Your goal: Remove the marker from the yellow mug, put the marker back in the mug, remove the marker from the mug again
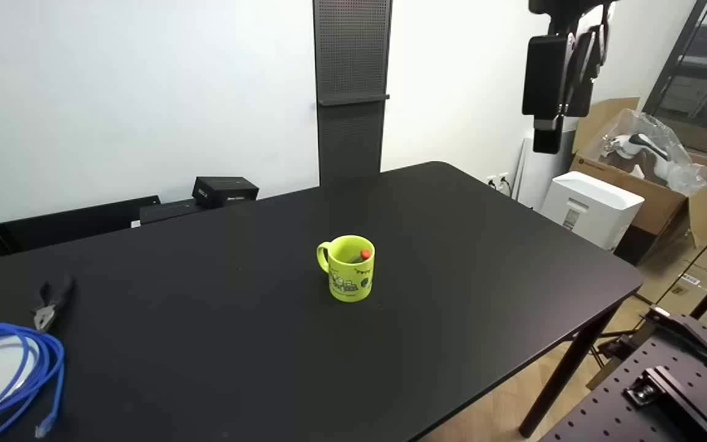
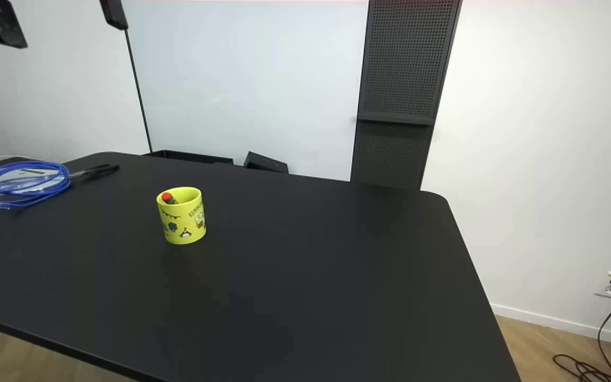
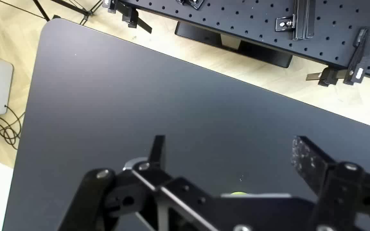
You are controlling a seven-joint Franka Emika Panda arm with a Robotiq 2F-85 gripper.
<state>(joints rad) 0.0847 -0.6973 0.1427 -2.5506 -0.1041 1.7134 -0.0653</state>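
Note:
The yellow mug (image 1: 351,282) stands upright on the black table with its handle toward the left in an exterior view. It also stands there in an exterior view (image 2: 186,225). The marker (image 1: 364,254) leans inside the mug with its red end at the rim; the red end also shows in an exterior view (image 2: 167,197), and its lower part is hidden by the mug. My gripper (image 3: 228,149) is open and empty, high above the table and apart from the mug. It shows at the top in both exterior views (image 1: 548,138) (image 2: 67,32). Only a sliver of the mug (image 3: 238,193) shows in the wrist view.
A coiled blue cable (image 1: 40,368) and dark pliers (image 1: 51,304) lie at one end of the black table (image 1: 206,344). Black boxes (image 1: 226,191) stand behind the table's far edge. A perforated metal bench (image 3: 252,29) stands across a gap from the table.

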